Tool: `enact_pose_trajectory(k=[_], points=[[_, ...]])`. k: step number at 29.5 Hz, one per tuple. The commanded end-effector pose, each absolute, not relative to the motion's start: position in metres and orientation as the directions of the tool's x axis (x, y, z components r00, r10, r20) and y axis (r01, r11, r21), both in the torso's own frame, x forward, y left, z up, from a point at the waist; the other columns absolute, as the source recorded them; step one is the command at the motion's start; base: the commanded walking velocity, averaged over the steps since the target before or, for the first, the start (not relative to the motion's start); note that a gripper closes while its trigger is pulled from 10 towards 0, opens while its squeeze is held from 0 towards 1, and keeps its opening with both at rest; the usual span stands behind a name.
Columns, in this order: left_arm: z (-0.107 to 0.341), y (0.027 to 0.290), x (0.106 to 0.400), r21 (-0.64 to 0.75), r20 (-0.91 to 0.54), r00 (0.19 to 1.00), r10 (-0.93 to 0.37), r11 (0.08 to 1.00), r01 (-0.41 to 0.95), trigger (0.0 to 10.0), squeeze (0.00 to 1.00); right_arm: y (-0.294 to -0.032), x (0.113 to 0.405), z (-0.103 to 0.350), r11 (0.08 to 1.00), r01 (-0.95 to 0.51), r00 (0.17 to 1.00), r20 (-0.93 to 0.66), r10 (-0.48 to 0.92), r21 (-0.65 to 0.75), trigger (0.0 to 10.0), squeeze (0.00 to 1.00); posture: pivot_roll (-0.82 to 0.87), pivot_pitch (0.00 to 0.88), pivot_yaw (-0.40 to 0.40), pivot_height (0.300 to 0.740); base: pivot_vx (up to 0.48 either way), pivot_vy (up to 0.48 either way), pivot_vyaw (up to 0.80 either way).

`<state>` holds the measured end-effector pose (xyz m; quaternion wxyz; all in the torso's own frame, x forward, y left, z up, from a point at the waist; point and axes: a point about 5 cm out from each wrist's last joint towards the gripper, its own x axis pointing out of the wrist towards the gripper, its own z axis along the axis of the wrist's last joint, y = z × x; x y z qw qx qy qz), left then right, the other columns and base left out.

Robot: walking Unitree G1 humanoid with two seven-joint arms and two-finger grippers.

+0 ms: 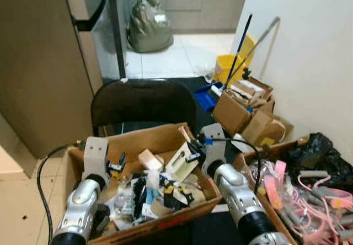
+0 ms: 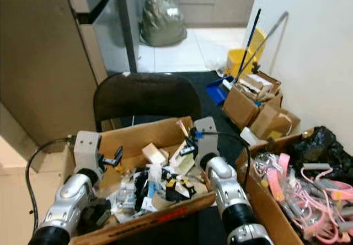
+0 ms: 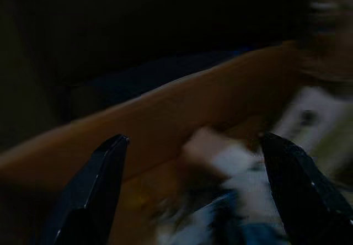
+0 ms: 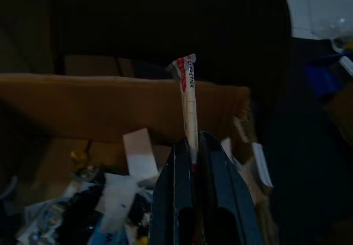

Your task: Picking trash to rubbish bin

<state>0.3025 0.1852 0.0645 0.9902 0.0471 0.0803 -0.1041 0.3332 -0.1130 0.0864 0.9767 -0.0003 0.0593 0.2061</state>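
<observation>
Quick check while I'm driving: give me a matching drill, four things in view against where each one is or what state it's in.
Things:
1. left end effector
2. right end effector
3. yellow bucket
4. grey-green bag

States or places:
A. shut on a paper-wrapped stick
B. on the white tiles at the far end
C. open, over the cardboard box of trash
D. by the wall, mop handles leaning at it

Pairs: 1-C, 2-A, 3-D, 4-B

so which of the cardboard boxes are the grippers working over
The trash-filled box in front of the black chair. The right gripper pinches a thin stick above it; the left gripper hangs open inside.
</observation>
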Motion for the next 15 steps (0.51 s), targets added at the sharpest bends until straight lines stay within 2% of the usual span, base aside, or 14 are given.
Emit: enact_pose_trajectory(k=[1, 2, 3, 4, 8, 10, 13, 15], points=[[0.07, 0.172, 0.296, 0.133, -0.166, 0.901, -0.401, 0.896, 0.423, 10.0, 0.0, -0.111, 0.333, 0.088, 0.907, -0.421, 0.9, -0.107, 0.422, 0.027, 10.0, 0.0, -0.03, 0.062, -0.043, 0.74, 0.0, 0.0, 0.0], [0.07, 0.172, 0.296, 0.133, -0.166, 0.901, -0.401, 0.896, 0.423, 10.0, 0.0, -0.111, 0.333, 0.088, 0.907, -0.421, 0.9, -0.107, 0.422, 0.027, 10.0, 0.0, -0.03, 0.062, -0.043, 0.74, 0.0, 0.0, 0.0], [0.07, 0.167, 0.292, 0.135, -0.208, 0.829, -0.519, 0.824, 0.55, 10.0, 0.0, -0.108, 0.334, 0.089, 0.897, -0.443, 0.891, -0.103, 0.441, 0.01, 10.0, 0.0, -0.03, 0.061, -0.042, 0.74, 0.0, 0.0, 0.0], [0.07, 0.166, 0.289, 0.127, -0.234, 0.793, -0.563, 0.79, 0.599, 10.0, 0.0, -0.107, 0.335, 0.09, 0.893, -0.451, 0.888, -0.102, 0.449, 0.002, 10.0, 0.0, -0.03, 0.06, -0.041, 0.74, 0.0, 0.0, 0.0], [0.069, 0.167, 0.285, 0.104, -0.274, 0.745, -0.608, 0.751, 0.652, 10.0, 0.0, -0.105, 0.335, 0.09, 0.885, -0.465, 0.88, -0.111, 0.463, 0.002, 10.0, 0.0, -0.03, 0.059, -0.038, 0.74, 0.0, 0.0, 0.0], [0.071, 0.169, 0.279, 0.062, -0.308, 0.685, -0.66, 0.705, 0.707, 10.0, 0.0, -0.101, 0.336, 0.09, 0.87, -0.493, 0.863, -0.122, 0.491, 0.01, 10.0, 0.0, -0.03, 0.058, -0.039, 0.74, 0.0, 0.0, 0.0], [0.074, 0.171, 0.268, 0.0, -0.337, 0.613, -0.714, 0.651, 0.759, 10.0, 0.0, -0.085, 0.334, 0.091, 0.809, -0.587, 0.8, -0.14, 0.584, 0.022, 10.0, 0.0, -0.03, 0.058, -0.043, 0.74, 0.0, 0.0, 0.0], [0.074, 0.172, 0.266, -0.003, -0.352, 0.604, -0.715, 0.647, 0.763, 10.0, 0.0, -0.074, 0.33, 0.091, 0.754, -0.656, 0.743, -0.148, 0.653, 0.032, 10.0, 0.0, -0.02, 0.057, -0.044, 0.74, 0.0, 0.0, 0.0]])
